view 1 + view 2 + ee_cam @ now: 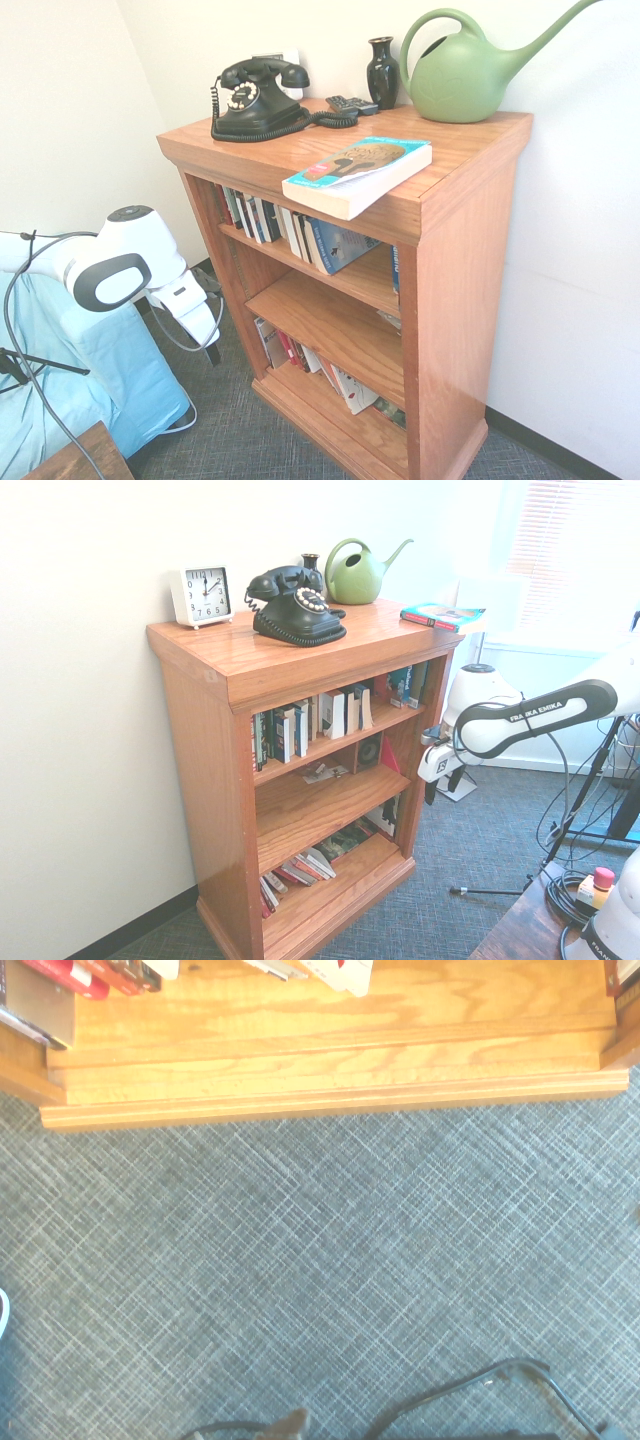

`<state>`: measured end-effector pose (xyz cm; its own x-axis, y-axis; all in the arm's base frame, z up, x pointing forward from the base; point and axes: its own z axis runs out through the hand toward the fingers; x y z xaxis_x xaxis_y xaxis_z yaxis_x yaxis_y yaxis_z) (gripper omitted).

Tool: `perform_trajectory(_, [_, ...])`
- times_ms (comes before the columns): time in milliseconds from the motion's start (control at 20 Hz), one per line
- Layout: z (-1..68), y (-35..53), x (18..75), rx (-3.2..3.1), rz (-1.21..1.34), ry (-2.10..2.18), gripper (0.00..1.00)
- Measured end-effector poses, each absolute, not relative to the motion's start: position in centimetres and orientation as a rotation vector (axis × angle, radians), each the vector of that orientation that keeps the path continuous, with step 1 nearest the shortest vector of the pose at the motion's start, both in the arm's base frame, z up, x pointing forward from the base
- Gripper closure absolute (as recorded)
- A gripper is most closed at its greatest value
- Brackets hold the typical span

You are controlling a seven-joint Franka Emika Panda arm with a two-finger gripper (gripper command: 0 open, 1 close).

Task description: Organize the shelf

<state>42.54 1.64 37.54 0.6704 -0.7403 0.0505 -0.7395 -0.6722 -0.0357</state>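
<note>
The shelf (460, 260) is a reddish-brown wooden bookcase with three open tiers, also seen from the other side (200, 740). Its base board (330, 1070) fills the top of the wrist view. A teal-covered book (358, 172) lies flat on the top, overhanging the front edge. Upright books (300, 235) fill the upper tier. More books (320, 370) lean and lie on the bottom tier. The middle tier holds only a few small items (325, 773). My gripper (212, 348) hangs low in front of the shelf, pointing down at the carpet, open and holding nothing.
On the top stand a black dial telephone (258, 98), a dark vase (382, 72), a green watering can (460, 75), a remote (350, 104) and a white clock (201, 594). A blue-covered object (110, 380) and a wooden table corner (520, 920) flank the grey carpet (320, 1280).
</note>
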Motion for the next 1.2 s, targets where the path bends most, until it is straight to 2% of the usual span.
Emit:
perform_trajectory(300, [38.6, 0.7, 43.4, -2.933, -0.201, 1.239, 0.0])
perform_trajectory(750, [46.1, -10.9, 45.6, -3.293, -0.791, 1.139, 0.0])
perform_trajectory(1200, [53.8, -13.0, 47.3, -3.471, -1.27, 0.979, 0.0])
